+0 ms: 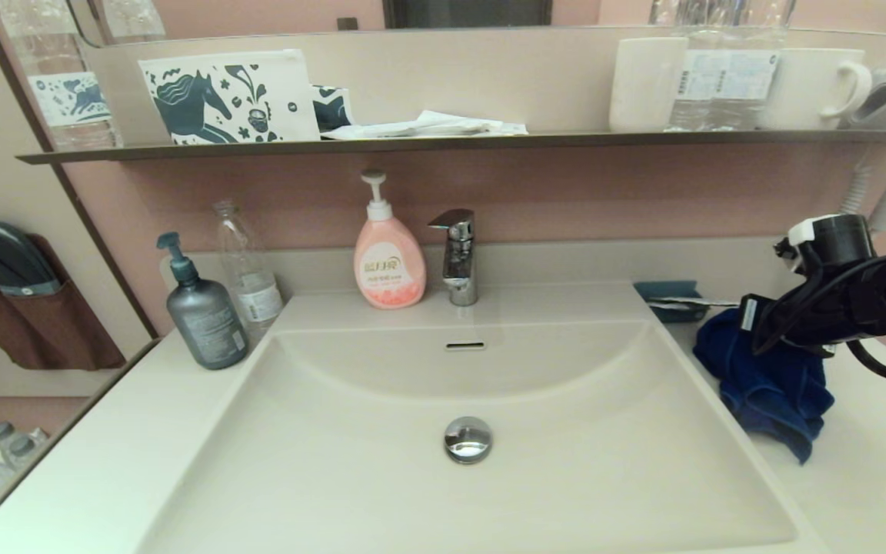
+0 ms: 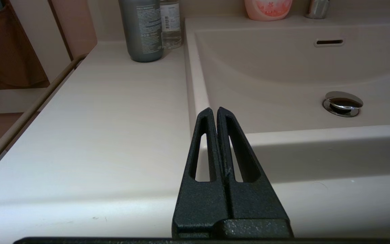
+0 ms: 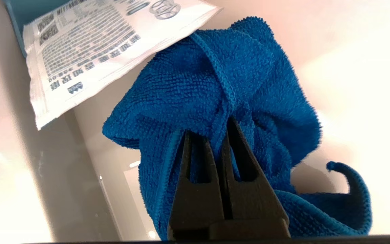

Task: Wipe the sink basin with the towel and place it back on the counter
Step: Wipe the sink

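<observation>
Pinching the towel (image 3: 215, 78) by one fold, right hand (image 3: 220, 130) clamped on it above the desk (image 1: 874, 477) beside the sink (image 1: 335, 477); thin grip could slip. Left hand (image 2: 214, 112) together, parked.

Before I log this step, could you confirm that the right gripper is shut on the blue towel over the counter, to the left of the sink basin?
Not quite: the right gripper is shut on the towel over the counter, but to the right of the sink basin, as the head view shows.
</observation>
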